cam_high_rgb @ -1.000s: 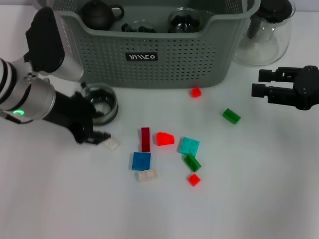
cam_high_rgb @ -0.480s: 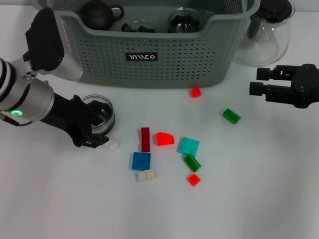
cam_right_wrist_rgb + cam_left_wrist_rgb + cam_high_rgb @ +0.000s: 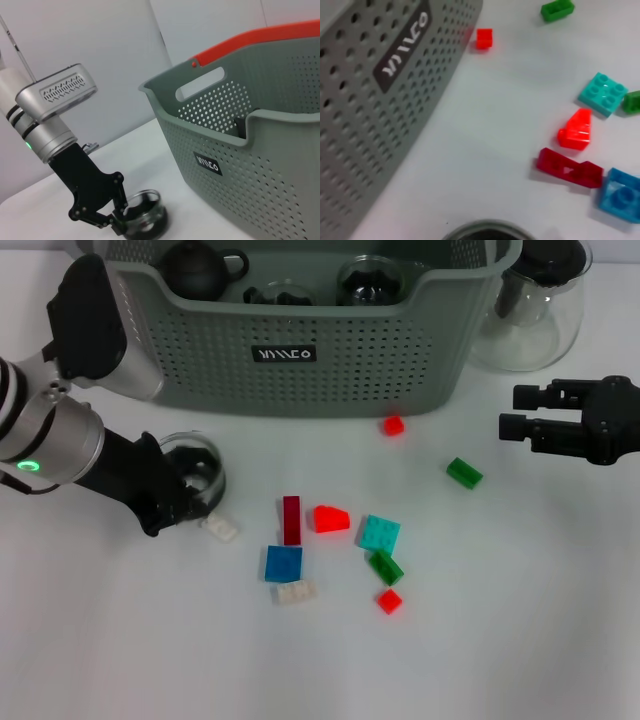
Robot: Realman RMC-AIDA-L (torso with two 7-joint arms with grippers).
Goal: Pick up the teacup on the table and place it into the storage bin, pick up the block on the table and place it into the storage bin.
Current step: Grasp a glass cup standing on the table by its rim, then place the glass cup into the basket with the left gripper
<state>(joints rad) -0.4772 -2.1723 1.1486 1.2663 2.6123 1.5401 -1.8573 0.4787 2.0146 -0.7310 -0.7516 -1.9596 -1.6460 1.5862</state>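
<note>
The teacup (image 3: 203, 462), a small clear glass cup, sits on the white table in front of the storage bin (image 3: 350, 370). My left gripper (image 3: 186, 496) is closing on its near rim; the right wrist view shows the same gripper at the teacup (image 3: 145, 212). Its rim shows in the left wrist view (image 3: 490, 230). Several blocks lie at mid-table: a white one (image 3: 222, 530) beside the cup, dark red (image 3: 291, 519), red (image 3: 332, 518), teal (image 3: 379, 533) and blue (image 3: 283, 563). My right gripper (image 3: 513, 411) hovers open at the right, holding nothing.
A clear glass pitcher (image 3: 530, 300) stands right of the bin. The bin holds a dark teapot (image 3: 200, 268) and glassware. More blocks lie around: small red (image 3: 393, 425) by the bin wall, green (image 3: 464, 473), green (image 3: 385, 566), red (image 3: 389, 601), white (image 3: 294, 591).
My left gripper has closed in on the teacup, which has shifted slightly left and toward me with it. The right gripper has edged a little left.
</note>
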